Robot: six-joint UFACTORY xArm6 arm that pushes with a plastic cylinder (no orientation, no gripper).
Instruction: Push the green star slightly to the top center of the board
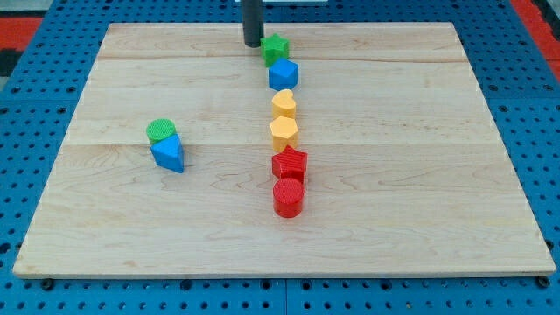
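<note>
Standing near the top edge of the board, the rod's tip (253, 45) sits just to the view's left of the green star (275, 48), close enough that the two look to be touching or nearly so. The arm carries no jaws at all, only this straight dark rod, so there is nothing to open or close; contact along the rod's side is the only way it can move a block.

The green star lies close to the top edge, about at the board's centre line, so the task looks nearly or already met. With the tip on the star's left flank, a push from here would likely send it toward the right edge rather than upward.

Below the star, touching or almost touching it, sits a blue block (283, 74) with a faceted outline. Further toward the bottom edge runs a loose column: a yellow heart-like block (283, 103), a yellow hexagonal block (283, 133), a red star (290, 163) and a red cylinder (288, 197). Any downward shove on the star would probably disturb this line.

Well apart, toward the left edge, a green cylinder (161, 131) rests against a blue triangular block (168, 155).
</note>
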